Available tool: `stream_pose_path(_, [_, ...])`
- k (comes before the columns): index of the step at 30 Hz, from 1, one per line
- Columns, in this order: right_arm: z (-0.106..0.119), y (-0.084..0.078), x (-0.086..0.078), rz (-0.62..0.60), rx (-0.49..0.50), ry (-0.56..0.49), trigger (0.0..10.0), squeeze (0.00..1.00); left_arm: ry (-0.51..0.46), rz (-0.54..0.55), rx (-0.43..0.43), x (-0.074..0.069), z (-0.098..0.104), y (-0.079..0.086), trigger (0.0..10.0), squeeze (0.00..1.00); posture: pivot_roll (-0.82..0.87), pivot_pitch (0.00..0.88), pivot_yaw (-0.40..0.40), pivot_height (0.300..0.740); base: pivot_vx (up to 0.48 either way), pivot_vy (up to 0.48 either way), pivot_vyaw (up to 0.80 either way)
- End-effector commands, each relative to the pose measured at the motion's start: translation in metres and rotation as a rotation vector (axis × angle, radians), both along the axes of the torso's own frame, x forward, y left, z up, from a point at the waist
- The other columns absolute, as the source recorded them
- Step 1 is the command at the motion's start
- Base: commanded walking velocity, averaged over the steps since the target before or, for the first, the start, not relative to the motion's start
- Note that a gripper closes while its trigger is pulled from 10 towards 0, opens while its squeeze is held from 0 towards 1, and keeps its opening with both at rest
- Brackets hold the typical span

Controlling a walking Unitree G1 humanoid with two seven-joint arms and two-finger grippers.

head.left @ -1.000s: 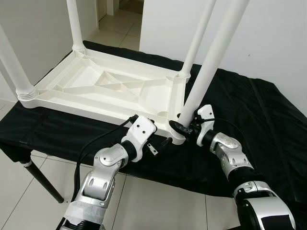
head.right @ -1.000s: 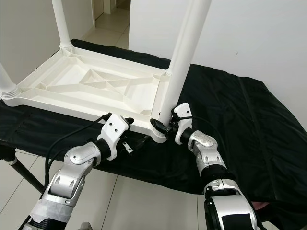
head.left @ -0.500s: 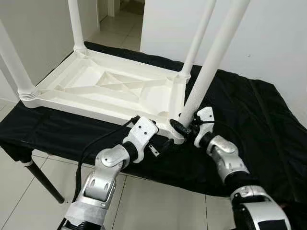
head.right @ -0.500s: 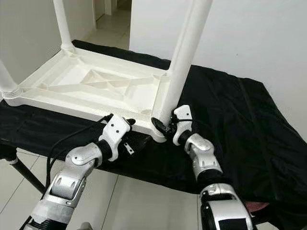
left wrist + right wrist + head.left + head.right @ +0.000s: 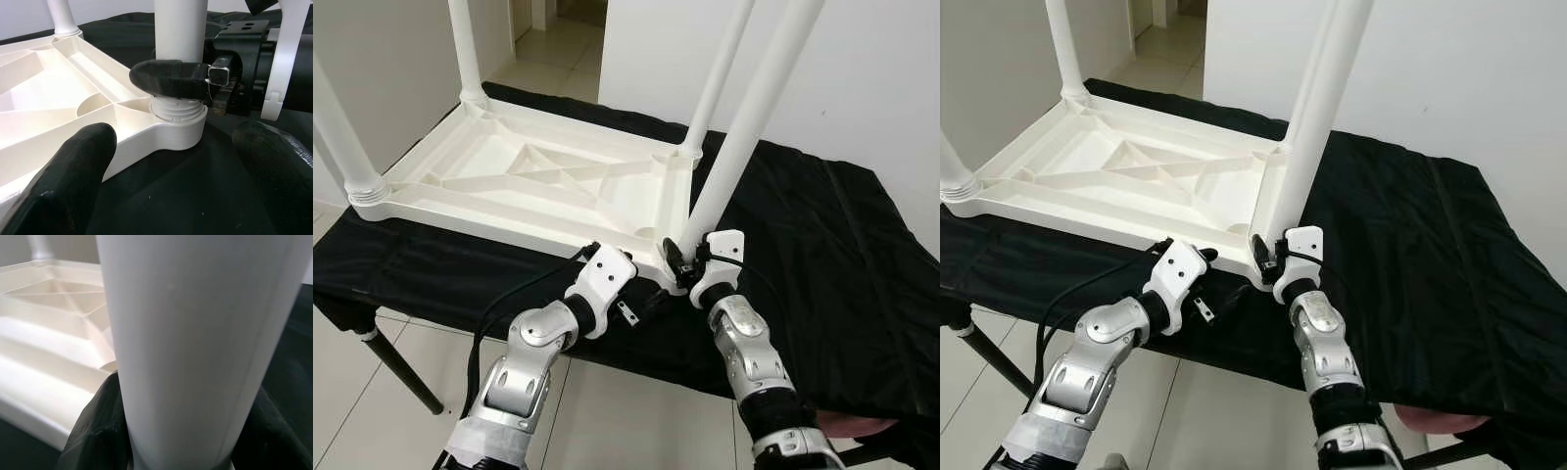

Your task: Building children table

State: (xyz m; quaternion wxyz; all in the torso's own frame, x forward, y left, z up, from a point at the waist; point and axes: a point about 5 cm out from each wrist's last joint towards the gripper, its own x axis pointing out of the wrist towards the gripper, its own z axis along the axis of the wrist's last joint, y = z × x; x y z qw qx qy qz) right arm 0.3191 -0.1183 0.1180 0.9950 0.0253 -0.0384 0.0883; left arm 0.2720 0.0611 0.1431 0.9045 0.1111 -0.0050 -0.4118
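Observation:
A white plastic children's table (image 5: pixel 529 181) lies upside down on a black cloth (image 5: pixel 822 245). All its legs point up. The near right leg (image 5: pixel 744 127) stands in the corner socket (image 5: pixel 178 125). My right gripper (image 5: pixel 680 262) is shut on this leg just above the socket. In the right wrist view the leg (image 5: pixel 195 342) sits between its black fingers (image 5: pixel 98 426). My left gripper (image 5: pixel 646 297) hangs open just in front of the same corner, with nothing between its fingers (image 5: pixel 63 181).
The cloth-covered bench ends at a front edge (image 5: pixel 607 357) right under my arms, with tiled floor (image 5: pixel 372 411) below. A black bench leg (image 5: pixel 401 372) slants at the lower left. A white wall (image 5: pixel 862 78) stands behind on the right, and a doorway (image 5: pixel 558 29) opens at the back.
My right forearm has swung in towards the left and under the corner, its wrist turning around the leg while still gripping it. The left arm has barely moved.

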Motion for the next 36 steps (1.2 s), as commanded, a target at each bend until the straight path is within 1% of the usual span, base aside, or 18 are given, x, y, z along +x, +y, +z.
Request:
stream_pose_path(1, [-0.012, -0.003, -0.008, -0.12, -0.06, 0.075, 10.0, 0.0, -0.004, 0.077, -0.013, 0.001, -0.002, 0.001, 10.0, 0.0, 0.02, 0.0, -0.109, 0.74, 0.0, 0.0, 0.0])
stream_pose_path(3, [-0.012, -0.003, -0.008, -0.12, -0.06, 0.075, 10.0, 0.0, -0.004, 0.077, -0.013, 0.001, -0.002, 0.001, 10.0, 0.0, 0.02, 0.0, -0.109, 0.74, 0.0, 0.0, 0.0])
stream_pose_path(4, [-0.01, 0.001, -0.011, -0.148, -0.046, 0.085, 10.0, 0.0, -0.001, 0.083, -0.016, 0.001, -0.002, 0.002, 10.0, 0.0, 0.01, 0.0, -0.111, 0.74, 0.0, 0.0, 0.0])
stream_pose_path(7, [-0.009, 0.01, -0.015, -0.129, -0.037, 0.088, 10.0, 0.0, 0.003, 0.088, -0.018, 0.0, -0.003, 0.003, 10.0, 0.0, 0.01, 0.0, -0.112, 0.74, 0.0, 0.0, 0.0])
stream_pose_path(11, [-0.007, 0.009, -0.016, -0.123, -0.036, 0.095, 10.0, 0.0, 0.007, 0.089, -0.013, -0.002, -0.005, 0.004, 10.0, 0.0, 0.01, 0.0, -0.112, 0.74, 0.0, 0.0, 0.0])
stream_pose_path(12, [-0.006, 0.009, -0.017, -0.126, -0.033, 0.095, 10.0, 1.0, 0.007, 0.089, -0.013, -0.003, -0.005, 0.004, 10.0, 0.0, 0.01, 0.0, -0.112, 0.74, 0.0, 0.0, 0.0])
stream_pose_path(17, [-0.006, 0.007, -0.019, -0.13, -0.043, 0.104, 10.0, 1.0, 0.007, 0.098, -0.01, -0.002, -0.004, 0.006, 10.0, 0.0, 0.01, 0.0, -0.11, 0.74, 0.0, 0.0, 0.0])
stream_pose_path(20, [-0.003, 0.005, -0.019, -0.088, -0.011, 0.116, 10.0, 1.0, 0.001, 0.101, 0.001, -0.002, -0.005, 0.007, 10.0, 0.0, 0.01, 0.0, -0.109, 0.74, 0.0, 0.0, 0.0])
stream_pose_path(23, [0.001, 0.004, -0.019, -0.069, -0.012, 0.106, 10.0, 1.0, -0.001, 0.1, 0.003, -0.002, -0.004, 0.007, 10.0, 0.0, 0.01, 0.0, -0.109, 0.74, 0.0, 0.0, 0.0])
stream_pose_path(25, [0.006, 0.0, -0.018, -0.008, -0.01, 0.089, 10.0, 1.0, -0.002, 0.101, 0.0, -0.002, -0.004, 0.007, 10.0, 0.0, 0.02, 0.0, -0.11, 0.74, 0.0, 0.0, 0.0])
stream_pose_path(26, [0.007, -0.001, -0.018, 0.024, -0.007, 0.085, 10.0, 0.64, -0.002, 0.102, -0.001, -0.002, -0.003, 0.007, 10.0, 0.0, 0.02, 0.0, -0.11, 0.74, 0.0, 0.0, 0.0])
stream_pose_path(27, [0.008, -0.003, -0.017, 0.066, -0.005, 0.08, 10.0, 0.0, -0.004, 0.104, -0.001, -0.002, -0.003, 0.007, 10.0, 0.0, 0.02, 0.0, -0.109, 0.74, 0.0, 0.0, 0.0])
stream_pose_path(30, [0.009, -0.004, -0.016, 0.103, -0.006, 0.075, 10.0, 0.0, -0.005, 0.105, 0.0, -0.002, -0.003, 0.007, 10.0, 0.0, 0.02, 0.0, -0.109, 0.74, 0.0, 0.0, 0.0])
stream_pose_path(31, [0.011, -0.01, -0.013, 0.176, -0.04, 0.05, 10.0, 0.0, -0.008, 0.108, 0.002, 0.0, -0.002, 0.007, 10.0, 0.0, 0.03, 0.0, -0.109, 0.74, 0.0, 0.0, 0.0])
stream_pose_path(32, [0.012, -0.012, -0.012, 0.207, -0.052, 0.041, 10.0, 0.0, -0.009, 0.109, 0.003, 0.0, -0.002, 0.007, 10.0, 0.0, 0.03, 0.0, -0.109, 0.74, 0.0, 0.0, 0.0])
stream_pose_path(33, [0.012, -0.012, -0.012, 0.207, -0.052, 0.041, 10.0, 0.0, -0.009, 0.109, 0.003, 0.0, -0.002, 0.007, 10.0, 0.0, 0.03, 0.0, -0.109, 0.74, 0.0, 0.0, 0.0])
stream_pose_path(35, [0.013, -0.018, -0.009, 0.293, -0.087, 0.017, 10.0, 0.0, -0.013, 0.111, 0.006, 0.002, -0.001, 0.008, 10.0, 0.0, 0.03, 0.0, -0.106, 0.74, 0.0, 0.0, 0.0])
stream_pose_path(36, [0.013, -0.018, -0.009, 0.293, -0.087, 0.017, 10.0, 0.0, -0.013, 0.111, 0.006, 0.002, -0.001, 0.008, 10.0, 0.0, 0.03, 0.0, -0.106, 0.74, 0.0, 0.0, 0.0])
